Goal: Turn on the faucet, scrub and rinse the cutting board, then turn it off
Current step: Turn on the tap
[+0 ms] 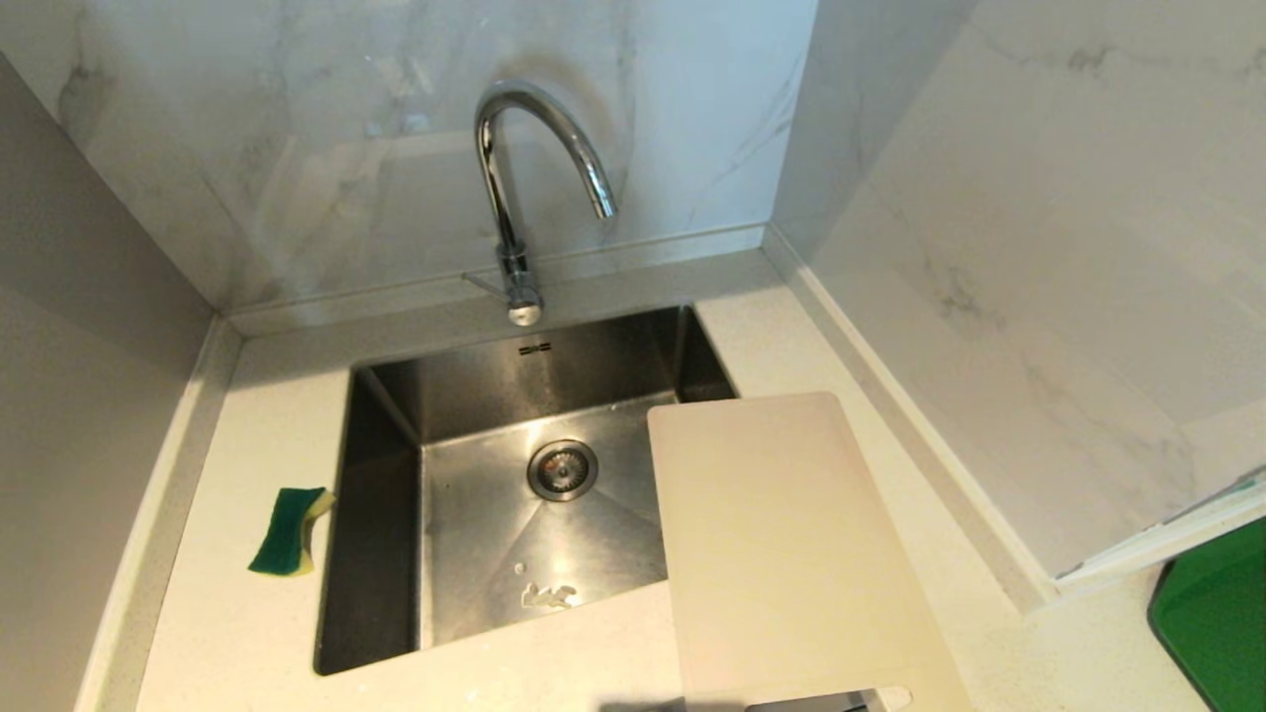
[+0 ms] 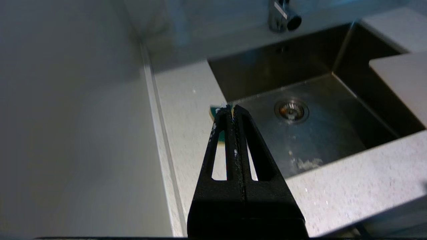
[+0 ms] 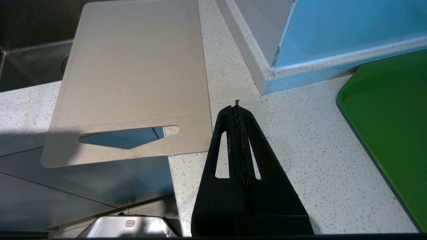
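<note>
Opening stage of the washing task. The faucet stands at the far edge of the sink, spout arched over the basin, no water running; its thin side lever projects to the left at the base. The cutting board lies flat on the tabletop at the right of the sink, its far left corner overhanging the basin and its slotted handle end jutting past the near tabletop edge. A green-and-yellow sponge rests just left of the sink rim. A green tray sits at the far right.

The left tool hangs above the near left of the sink, in line with the sponge, fingers pressed together and holding nothing. The right tool hovers over bare tabletop just right of the board's handle end, likewise shut and empty.

Judged step: start the water. Because the lever is slender and sits left of the faucet body, a shut fingertip of the left tool should serve best as a pusher, meeting the lever near its free end. Approach from above the sink rim, clear of the sponge, and press gently, since a hard shove may slip off the thin chrome.
</note>
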